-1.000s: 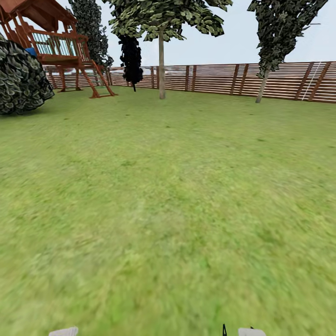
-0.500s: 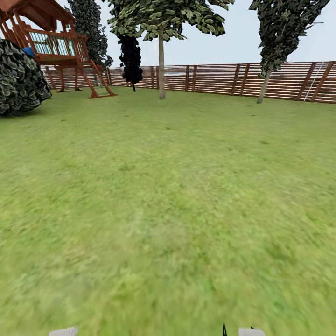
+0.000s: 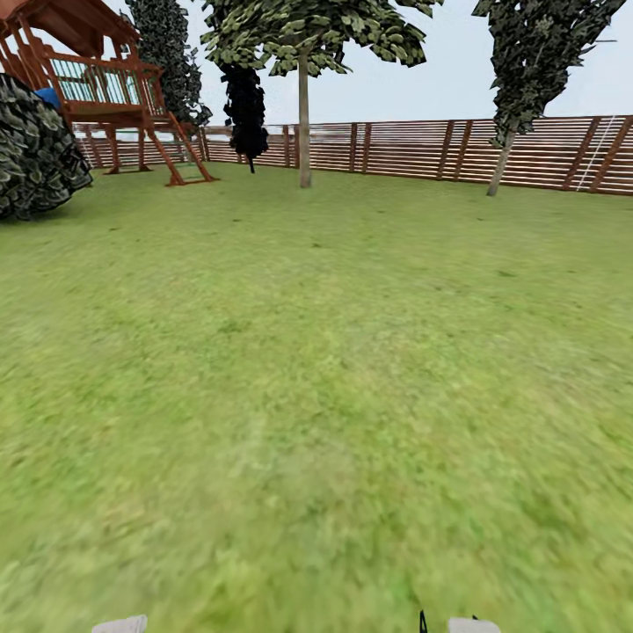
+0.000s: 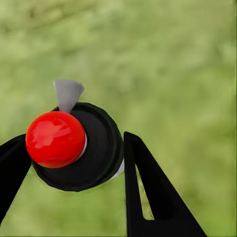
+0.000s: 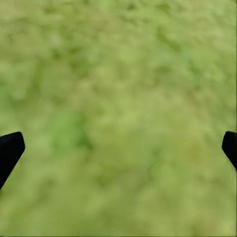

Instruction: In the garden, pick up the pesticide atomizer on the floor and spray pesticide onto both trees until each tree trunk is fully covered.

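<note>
My left gripper (image 4: 74,140) is shut on the pesticide atomizer (image 4: 94,148), whose red ball top, round black cap and small grey nozzle sit between the black fingers (image 4: 148,192). Green grass floor (image 4: 177,64) lies blurred beneath it. My right gripper (image 5: 121,143) is open over grass, with nothing between its fingertips. In the head view a tree (image 3: 308,35) with a straight pale trunk (image 3: 304,123) stands far ahead near the fence. Another tree (image 3: 536,53) with a thin leaning trunk (image 3: 500,164) stands at the far right.
Wide lawn (image 3: 316,378) stretches ahead to a brown slatted fence (image 3: 422,149). A wooden play tower (image 3: 97,79) and a dark round shrub (image 3: 35,149) stand at the far left. Dark conifers (image 3: 246,105) rise by the fence.
The whole head view has shifted slightly: the shrub and play tower slide left and the right tree slides right, so the camera has moved. The arms keep their places in the view.
</note>
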### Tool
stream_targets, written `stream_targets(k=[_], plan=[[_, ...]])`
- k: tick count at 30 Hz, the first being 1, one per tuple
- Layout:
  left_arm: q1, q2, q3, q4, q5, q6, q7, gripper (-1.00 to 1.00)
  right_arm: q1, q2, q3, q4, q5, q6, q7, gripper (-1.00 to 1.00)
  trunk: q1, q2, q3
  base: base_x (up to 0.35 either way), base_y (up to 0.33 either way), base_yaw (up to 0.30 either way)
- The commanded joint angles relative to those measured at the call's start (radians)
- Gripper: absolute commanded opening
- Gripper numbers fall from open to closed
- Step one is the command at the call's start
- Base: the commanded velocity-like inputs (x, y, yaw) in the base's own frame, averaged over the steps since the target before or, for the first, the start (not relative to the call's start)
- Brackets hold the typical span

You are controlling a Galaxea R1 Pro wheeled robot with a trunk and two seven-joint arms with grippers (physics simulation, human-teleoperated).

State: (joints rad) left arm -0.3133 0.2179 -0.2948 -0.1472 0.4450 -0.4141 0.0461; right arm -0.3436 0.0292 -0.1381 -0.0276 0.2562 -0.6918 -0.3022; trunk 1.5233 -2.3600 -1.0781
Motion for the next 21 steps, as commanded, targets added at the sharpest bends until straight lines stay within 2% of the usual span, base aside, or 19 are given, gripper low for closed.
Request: stream_targets(k=[1,21], plan=[[0.0,0.0,0.0,0.0,0.0,0.0,0.0,-1.0,0.0,0.0,0.0,0.0,0.0,0.0,0.0,1.0,0.0,0.0,0.0,0.339,0.0,0.0],[-0.001,0.0,0.0,0.0,0.0,0.0,0.0,-1.0,0.0,0.0,0.0,0.0,0.0,0.0,0.0,1.0,0.0,0.0,0.0,0.339,0.0,0.0]])
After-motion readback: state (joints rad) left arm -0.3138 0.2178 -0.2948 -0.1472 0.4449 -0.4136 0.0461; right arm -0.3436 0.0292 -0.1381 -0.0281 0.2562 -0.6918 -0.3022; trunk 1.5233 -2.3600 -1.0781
